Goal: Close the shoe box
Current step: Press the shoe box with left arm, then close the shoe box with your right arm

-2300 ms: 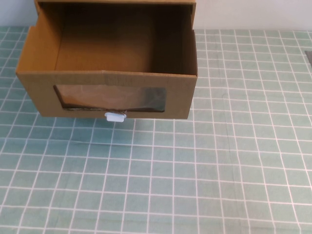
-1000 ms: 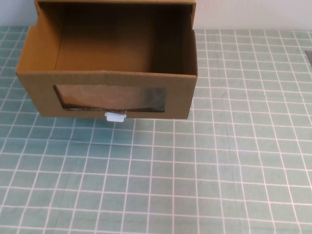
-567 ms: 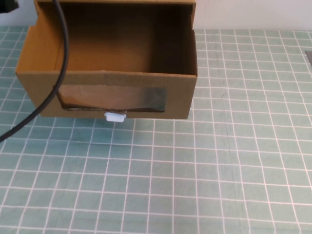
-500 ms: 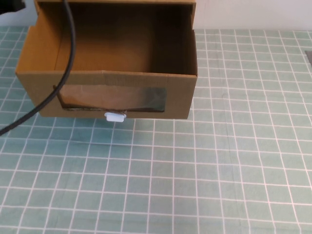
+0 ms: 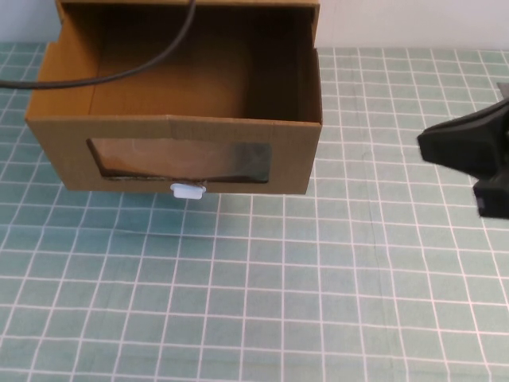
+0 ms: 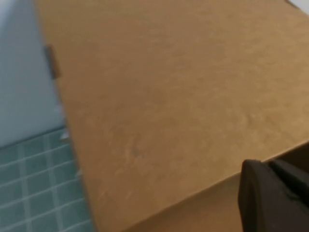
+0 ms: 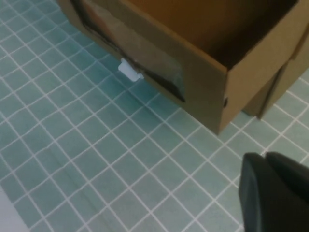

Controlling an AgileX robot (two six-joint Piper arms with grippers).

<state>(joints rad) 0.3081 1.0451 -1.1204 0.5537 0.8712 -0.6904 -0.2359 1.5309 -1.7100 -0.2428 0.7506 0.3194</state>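
Right end effector (image 5: 477,159) hovers over tiled worktop (image 5: 318,302) at right edge, well apart from shoe box (image 5: 179,155); fingers' state can't tell. Box sits far-left, drawer pulled out, white tab (image 5: 188,190) below window. Left end effector (image 6: 270,198) over box's top; state unclear.

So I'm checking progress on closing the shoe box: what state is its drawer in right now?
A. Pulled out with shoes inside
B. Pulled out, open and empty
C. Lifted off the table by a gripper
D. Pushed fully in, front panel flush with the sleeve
B: the shoe box drawer sticks out toward the robot, its bare interior visible, white tab untouched. The right gripper hangs off to its right; the left gripper is over the box top.
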